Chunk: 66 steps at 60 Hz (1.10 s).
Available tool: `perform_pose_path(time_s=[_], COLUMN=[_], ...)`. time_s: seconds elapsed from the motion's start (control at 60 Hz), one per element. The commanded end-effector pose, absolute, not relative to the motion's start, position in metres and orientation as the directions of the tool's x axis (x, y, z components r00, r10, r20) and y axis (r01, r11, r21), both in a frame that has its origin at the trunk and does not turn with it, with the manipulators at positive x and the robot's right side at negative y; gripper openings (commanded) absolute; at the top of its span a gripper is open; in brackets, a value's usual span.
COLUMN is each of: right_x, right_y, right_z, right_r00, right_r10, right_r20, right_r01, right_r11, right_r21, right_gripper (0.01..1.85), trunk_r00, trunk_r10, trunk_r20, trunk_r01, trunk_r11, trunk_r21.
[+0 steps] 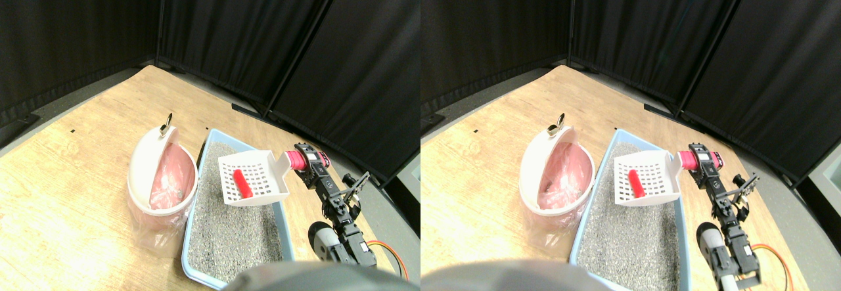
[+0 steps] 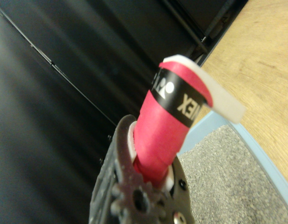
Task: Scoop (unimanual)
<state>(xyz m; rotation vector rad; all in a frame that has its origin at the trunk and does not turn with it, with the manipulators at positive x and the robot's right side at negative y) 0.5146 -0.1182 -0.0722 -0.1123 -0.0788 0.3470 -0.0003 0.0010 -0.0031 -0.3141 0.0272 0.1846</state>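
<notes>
While the arm hangs over the tray, here is how things stand from where I am.

Floor: a wood-grain board (image 1: 79, 173), bare and wide open on the side away from the arm; black curtains (image 1: 263, 35) close it in along the back edges.

Litter tray: pale blue (image 1: 197, 192), filled with grey litter (image 1: 230, 232); its long edge lies just beside the bin, its other long edge nearest the arm.

Bin: white rim, pink liner (image 1: 167, 176), swing lid tipped up, a small metal knob (image 1: 167, 121) on top.

Scoop: white slotted scoop (image 1: 253, 179), lifted clear above the litter near the tray's far end, carrying a red piece (image 1: 242, 182).

Right gripper: (image 1: 303, 160) clamped round the scoop's pink-wrapped handle (image 2: 158, 140); the wrist view shows the jaws gripping it on both sides.

Writing: a black band (image 2: 179, 100) round the handle bears white letters, "EX" readable, the rest cut off.

Cables: orange wire (image 1: 387, 251) trails by the arm's base.
</notes>
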Motion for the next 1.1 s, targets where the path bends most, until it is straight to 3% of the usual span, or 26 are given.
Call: perform_pose_path(time_s=[0.017,0.1,0.15,0.3,0.35,0.483,0.833,1.1], right_x=[0.516,0.518,0.516,0.516,0.517,0.516,0.516,0.519], right_y=[-0.115,-0.113,-0.109,-0.100,-0.096,-0.086,-0.061,-0.051], right_z=[-0.063,-0.065,-0.068,-0.079,-0.081,-0.079,-0.074,-0.070], right_r00=[0.932,0.928,0.941,0.933,0.920,0.926,0.908,0.922], right_r10=[0.347,0.354,0.322,0.346,0.378,0.369,0.417,0.385], right_r20=[0.106,0.115,0.104,0.103,0.101,0.076,0.040,-0.028], right_r01=[-0.345,-0.355,-0.328,-0.353,-0.386,-0.376,-0.419,-0.386], right_r11=[0.938,0.935,0.943,0.933,0.919,0.922,0.908,0.922], right_r21=[-0.038,-0.009,0.047,0.069,0.077,0.093,0.035,-0.027], right_gripper=[0.06,0.06,0.06,0.06,0.06,0.06,0.06,0.06], trunk_r00=[0.977,0.974,0.972,0.965,0.963,0.956,0.951,0.949], trunk_r10=[0.206,0.218,0.228,0.253,0.261,0.284,0.300,0.302], trunk_r20=[-0.057,-0.057,-0.058,-0.061,-0.064,-0.070,-0.082,-0.092], trunk_r01=[-0.214,-0.224,-0.234,-0.259,-0.267,-0.290,-0.307,-0.313], trunk_r11=[0.925,0.920,0.916,0.905,0.901,0.887,0.867,0.859], trunk_r21=[-0.314,-0.322,-0.326,-0.337,-0.342,-0.359,-0.394,-0.405])
